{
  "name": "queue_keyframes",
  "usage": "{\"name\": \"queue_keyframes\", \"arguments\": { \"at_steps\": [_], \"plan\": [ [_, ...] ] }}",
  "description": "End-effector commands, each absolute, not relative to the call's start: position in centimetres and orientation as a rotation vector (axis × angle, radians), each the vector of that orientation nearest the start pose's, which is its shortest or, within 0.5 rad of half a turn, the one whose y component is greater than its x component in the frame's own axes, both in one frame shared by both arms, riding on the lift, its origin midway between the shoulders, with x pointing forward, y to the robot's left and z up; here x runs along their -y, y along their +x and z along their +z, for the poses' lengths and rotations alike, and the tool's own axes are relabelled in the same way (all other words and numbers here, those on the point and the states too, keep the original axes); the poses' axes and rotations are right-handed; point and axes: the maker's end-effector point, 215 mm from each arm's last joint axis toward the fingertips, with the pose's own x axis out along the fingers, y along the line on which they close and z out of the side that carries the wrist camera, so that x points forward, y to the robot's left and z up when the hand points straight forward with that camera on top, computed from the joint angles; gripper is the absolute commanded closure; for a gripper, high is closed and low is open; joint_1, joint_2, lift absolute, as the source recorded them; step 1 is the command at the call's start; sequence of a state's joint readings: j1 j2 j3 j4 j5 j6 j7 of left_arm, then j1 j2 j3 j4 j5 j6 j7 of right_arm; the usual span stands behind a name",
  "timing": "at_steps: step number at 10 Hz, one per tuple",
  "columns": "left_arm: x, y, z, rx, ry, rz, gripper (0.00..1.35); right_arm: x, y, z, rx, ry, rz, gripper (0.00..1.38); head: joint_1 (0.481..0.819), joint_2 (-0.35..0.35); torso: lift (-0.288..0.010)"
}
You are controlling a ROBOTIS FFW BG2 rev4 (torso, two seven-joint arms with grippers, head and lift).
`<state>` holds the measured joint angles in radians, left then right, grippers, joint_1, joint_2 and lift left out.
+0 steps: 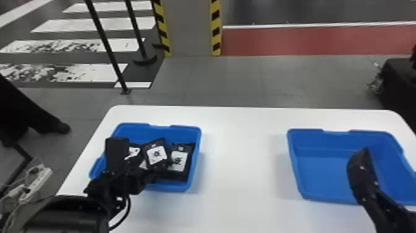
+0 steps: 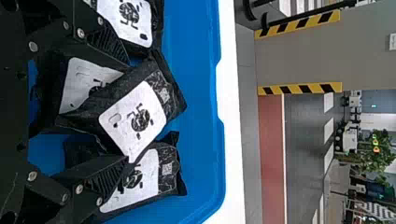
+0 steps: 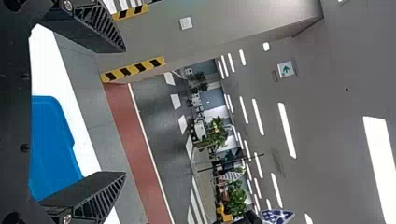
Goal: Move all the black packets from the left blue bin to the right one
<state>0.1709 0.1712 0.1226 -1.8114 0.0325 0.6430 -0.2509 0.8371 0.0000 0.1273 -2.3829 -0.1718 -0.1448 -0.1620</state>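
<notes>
In the head view my left gripper [image 1: 140,169] is over the left blue bin [image 1: 197,148]. Black packets with white labels lie there, one tilted in the middle [image 1: 156,154] and another by the right wall [image 1: 179,159]. The left wrist view has my left gripper [image 2: 127,111] open, its fingers apart on either side of the middle packet [image 2: 140,116], which overlaps a lower packet [image 2: 149,182]. My right gripper [image 1: 361,165] is above the right blue bin [image 1: 322,173], whose bare floor shows. In the right wrist view the right gripper [image 3: 125,112] is open, nothing between its fingers.
The white table [image 1: 241,161] stretches between the two bins. Black posts and a pillar [image 1: 190,28] with striped edges stand beyond it. A power strip [image 1: 35,184] with cables is at the lower left, and a dark object [image 1: 397,83] at the right.
</notes>
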Motion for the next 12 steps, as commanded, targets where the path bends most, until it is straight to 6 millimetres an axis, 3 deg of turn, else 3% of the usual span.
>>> {"name": "queue_keyframes", "arguments": {
  "at_steps": [1,3,4,6,7,8,10,12],
  "plan": [
    [-30.5,50.5,-47.8,-0.584,0.052,-0.120,0.60,21.4,35.6,-25.3,0.084,0.279,-0.094,0.07,0.695,0.120,-0.110],
    [-30.3,50.1,-48.8,-0.635,0.049,-0.135,0.73,21.4,35.6,-25.4,0.082,0.280,-0.092,0.07,0.695,0.117,-0.110],
    [-30.3,50.0,-48.9,-0.634,0.054,-0.136,0.93,21.4,35.6,-25.4,0.082,0.281,-0.091,0.08,0.695,0.117,-0.110],
    [-31.0,50.1,-48.6,-0.622,0.075,-0.128,0.98,21.3,35.6,-25.5,0.080,0.281,-0.088,0.09,0.695,0.120,-0.110],
    [-31.1,50.2,-48.1,-0.604,0.082,-0.140,1.24,21.2,35.7,-25.2,0.085,0.283,-0.085,0.10,0.695,0.123,-0.110],
    [-30.7,50.5,-46.6,-0.540,0.096,-0.158,1.21,21.2,35.6,-25.3,0.082,0.283,-0.085,0.10,0.695,0.126,-0.110],
    [-29.3,49.1,-42.7,-0.456,0.105,-0.198,1.21,21.1,35.7,-24.8,0.092,0.292,-0.076,0.11,0.695,0.123,-0.110],
    [-25.8,47.3,-37.7,-0.358,0.130,-0.311,1.21,20.2,36.2,-24.0,0.104,0.318,-0.028,0.11,0.695,0.101,-0.110]
  ]
}}
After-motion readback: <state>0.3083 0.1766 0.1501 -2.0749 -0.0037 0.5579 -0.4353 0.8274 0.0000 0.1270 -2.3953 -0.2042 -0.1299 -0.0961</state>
